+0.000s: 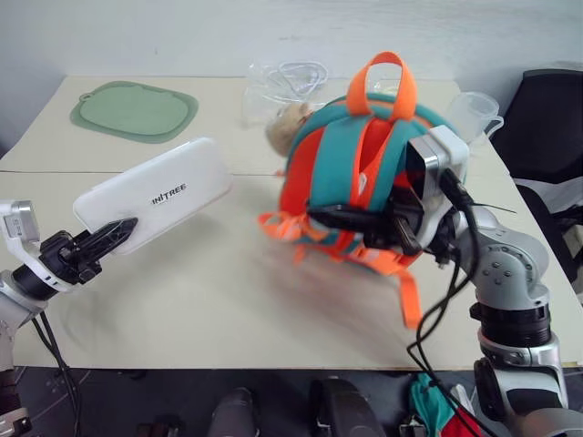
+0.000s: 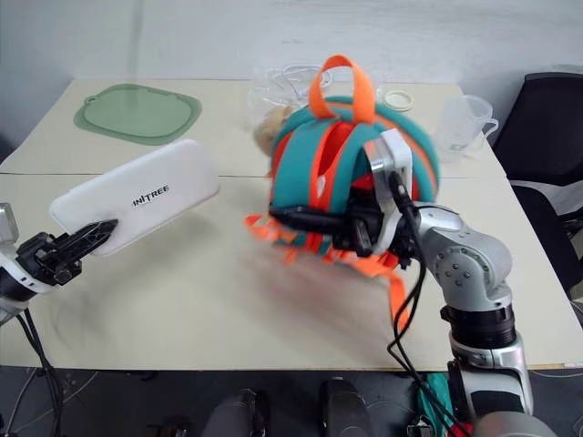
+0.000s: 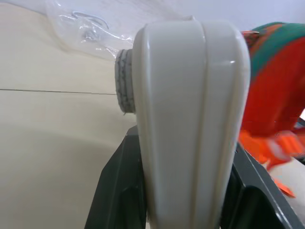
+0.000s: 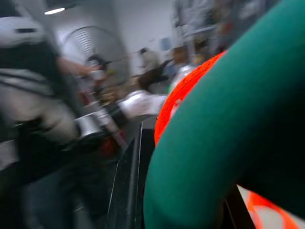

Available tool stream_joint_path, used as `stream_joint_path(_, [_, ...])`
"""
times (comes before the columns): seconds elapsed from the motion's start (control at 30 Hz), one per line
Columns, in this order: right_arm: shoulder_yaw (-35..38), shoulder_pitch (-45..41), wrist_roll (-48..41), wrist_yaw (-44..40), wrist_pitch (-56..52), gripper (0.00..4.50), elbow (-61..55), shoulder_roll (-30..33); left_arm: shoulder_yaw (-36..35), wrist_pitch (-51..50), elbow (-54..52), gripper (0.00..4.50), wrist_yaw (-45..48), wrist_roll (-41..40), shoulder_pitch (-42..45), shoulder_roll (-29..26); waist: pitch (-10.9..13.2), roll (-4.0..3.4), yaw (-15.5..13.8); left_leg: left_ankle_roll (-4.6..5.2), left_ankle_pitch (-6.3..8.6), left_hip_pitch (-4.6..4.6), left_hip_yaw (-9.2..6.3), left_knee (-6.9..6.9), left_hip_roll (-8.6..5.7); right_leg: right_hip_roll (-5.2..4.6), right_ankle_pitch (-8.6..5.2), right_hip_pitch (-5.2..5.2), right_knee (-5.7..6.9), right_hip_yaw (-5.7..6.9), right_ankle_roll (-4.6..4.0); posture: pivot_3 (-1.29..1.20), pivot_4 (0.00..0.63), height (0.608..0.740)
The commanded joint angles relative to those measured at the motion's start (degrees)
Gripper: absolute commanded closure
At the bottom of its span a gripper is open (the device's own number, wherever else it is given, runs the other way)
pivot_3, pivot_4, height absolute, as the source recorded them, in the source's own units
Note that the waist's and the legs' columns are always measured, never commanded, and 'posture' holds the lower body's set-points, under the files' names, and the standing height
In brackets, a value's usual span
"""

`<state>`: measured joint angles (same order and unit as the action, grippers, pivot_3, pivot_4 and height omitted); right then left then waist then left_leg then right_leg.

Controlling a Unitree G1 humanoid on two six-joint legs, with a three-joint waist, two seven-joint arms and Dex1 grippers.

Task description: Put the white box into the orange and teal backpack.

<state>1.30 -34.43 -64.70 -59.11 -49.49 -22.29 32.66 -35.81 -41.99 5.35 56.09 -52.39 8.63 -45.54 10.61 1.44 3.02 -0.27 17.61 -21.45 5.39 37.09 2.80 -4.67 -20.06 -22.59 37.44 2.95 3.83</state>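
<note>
Left gripper pinches the near end of the white box, fingers pressed on either face, box held off the table and angled up toward the backpack. Right gripper is clamped on a teal strap of the orange and teal backpack, which hangs lifted above the table, orange webbing loops dangling under it, orange top handle sticking up. Box and backpack apart, a gap of bare table between them. Green mat at the far left corner, clear plastic bag behind the backpack, clear measuring jug far right, black chair past the table edge.

Right eye view: same layout. Dark lettering readable on the box top; backpack blurred, tan plush bit peeking at its far left side. Small white ring-shaped lid on the table behind the backpack.

Left wrist view: white box end-on, standing between the two dark fingers, both touching its sides. Backpack just beyond, orange and teal. Plastic bag further off on the table.

Right wrist view: thick teal strap runs across between the fingers, orange fabric behind it. Grip closed on strap. Background blurred, cannot tell details.
</note>
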Motion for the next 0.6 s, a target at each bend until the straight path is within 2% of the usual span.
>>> stream_joint_path(0.03, [3.6, 3.3, -5.6, -1.2, -4.5, 4.46, -3.7, 5.4, -1.1, 1.2, 0.0, 3.19, 0.6, 0.4, -0.2, -0.9, 0.0, 0.03, -0.2, 0.04, 0.03, 0.00, 0.00, 0.02, -0.02, -0.03, 0.00, 0.03, -0.04, 0.00, 0.01, 0.00, 0.150, 0.740])
stream_joint_path(0.2, [7.8, 11.5, -2.2, -5.9, -4.4, 4.46, -2.4, 15.4, -0.9, 0.3, -2.4, 3.19, 1.0, -0.4, -0.8, -0.6, 0.0, 0.05, -1.3, 0.16, 0.10, -0.04, 0.00, 0.06, -0.09, -0.12, 0.04, 0.07, -0.14, 0.01, 0.07, 0.00, 0.150, 0.740])
stream_joint_path(0.3, [7.9, 14.1, 1.2, -7.5, -2.0, 4.46, -2.1, 17.3, -0.9, -1.1, -5.1, 3.19, 1.6, -1.9, -1.4, -0.8, 0.0, 0.06, -1.4, 0.15, 0.10, -0.02, -0.01, 0.05, -0.08, -0.11, 0.04, 0.06, -0.12, 0.01, 0.07, 0.00, 0.150, 0.740])
stream_joint_path(0.47, [7.4, 16.4, 1.6, -4.5, -0.6, 4.46, -4.4, 14.9, -6.1, -9.5, -18.9, 3.19, -1.3, -13.6, -5.7, -1.7, 0.0, 0.06, -1.1, 0.09, 0.08, -0.01, -0.02, 0.01, -0.03, -0.08, 0.04, 0.04, -0.09, 0.00, 0.07, 0.00, 0.150, 0.740])
stream_joint_path(0.6, [6.2, 17.0, 3.7, -2.3, 1.5, 4.46, -4.5, 12.3, -11.0, -13.2, -24.5, 3.19, -5.3, -21.5, -9.2, -2.5, 0.0, 0.05, -1.2, -0.08, 0.01, -0.01, -0.02, 0.02, -0.03, -0.08, 0.04, 0.05, -0.11, -0.01, 0.07, 0.00, 0.150, 0.740])
